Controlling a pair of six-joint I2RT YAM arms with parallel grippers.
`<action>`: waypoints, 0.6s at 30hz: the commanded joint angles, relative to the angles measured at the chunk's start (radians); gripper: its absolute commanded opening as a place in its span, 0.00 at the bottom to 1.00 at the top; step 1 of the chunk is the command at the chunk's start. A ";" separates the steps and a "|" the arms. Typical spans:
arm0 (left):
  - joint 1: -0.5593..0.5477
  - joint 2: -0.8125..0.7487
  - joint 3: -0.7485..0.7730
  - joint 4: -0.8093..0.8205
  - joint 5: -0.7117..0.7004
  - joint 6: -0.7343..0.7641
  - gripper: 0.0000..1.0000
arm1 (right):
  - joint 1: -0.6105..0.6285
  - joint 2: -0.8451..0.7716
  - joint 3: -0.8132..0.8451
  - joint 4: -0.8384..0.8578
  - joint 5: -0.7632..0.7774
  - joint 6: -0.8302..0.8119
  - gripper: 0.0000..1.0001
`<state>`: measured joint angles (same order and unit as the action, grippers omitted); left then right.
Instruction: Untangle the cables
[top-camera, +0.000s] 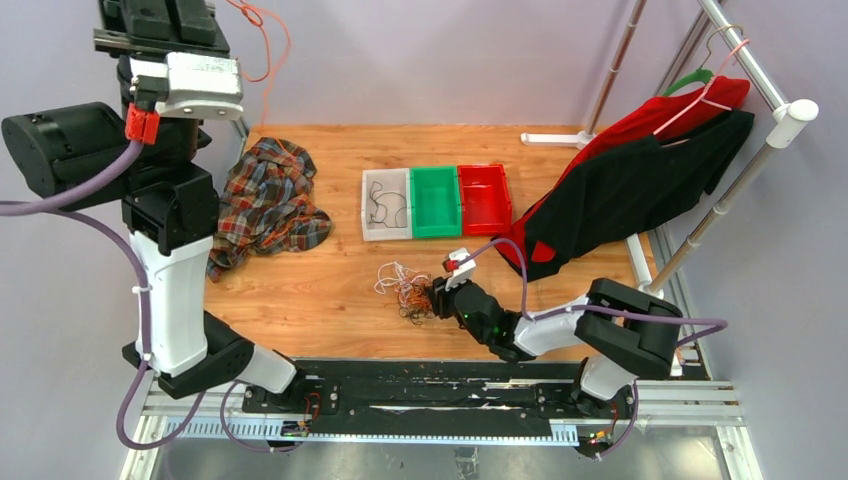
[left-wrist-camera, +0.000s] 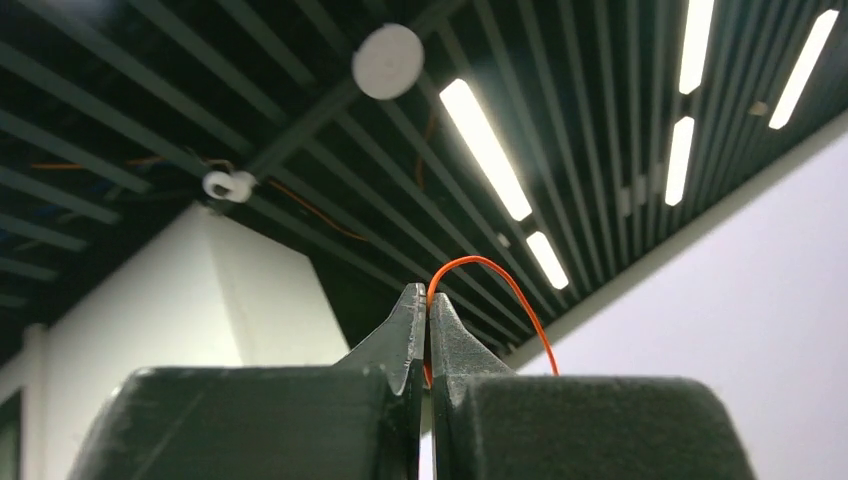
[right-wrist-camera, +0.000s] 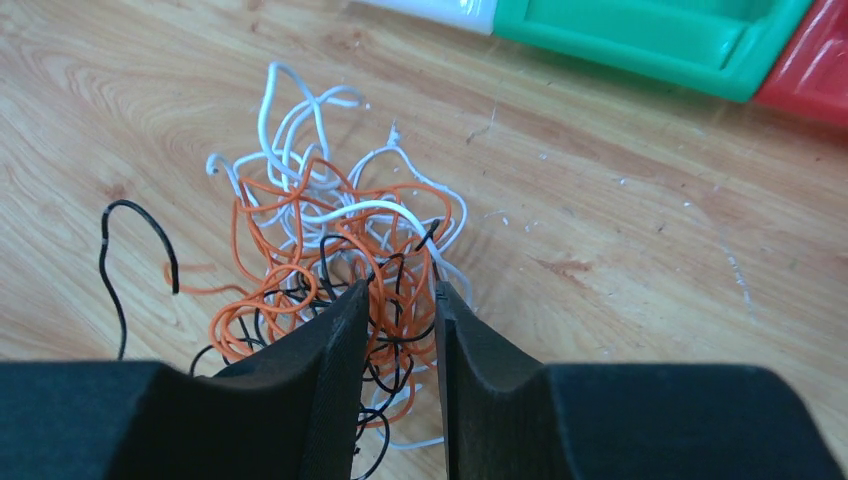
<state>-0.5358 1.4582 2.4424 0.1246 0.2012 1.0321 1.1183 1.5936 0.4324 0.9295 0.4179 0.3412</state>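
Clenching an orange cable (left-wrist-camera: 500, 275), clear only wrist-side, left claw (left-wrist-camera: 428, 300) points up; right claw (right-wrist-camera: 400, 295) gapes astride cables (right-wrist-camera: 330, 250).

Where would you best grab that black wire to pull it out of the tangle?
Probably at its hooked free end: the black wire arches out alone left of the heap in the right wrist view, and only an orange strand crosses it there. Come straight down from above, fingers either side of the strand.

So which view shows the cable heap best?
Right wrist: the cable heap fills the frame, each colour distinct. Top external shows it tiny; left wrist shows only one orange strand in the left hand.
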 joint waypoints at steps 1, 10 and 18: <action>-0.019 0.044 0.086 0.163 0.003 0.103 0.00 | 0.014 -0.066 -0.023 -0.027 0.087 0.006 0.30; -0.023 -0.257 -0.503 0.158 0.157 -0.090 0.01 | 0.015 -0.190 0.008 -0.088 0.049 -0.017 0.48; -0.031 -0.288 -0.670 0.127 0.186 -0.119 0.01 | 0.013 -0.374 0.075 -0.217 0.094 -0.097 0.61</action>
<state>-0.5591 1.1660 1.8027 0.2489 0.3592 0.9482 1.1183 1.2778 0.4412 0.7826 0.4652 0.3016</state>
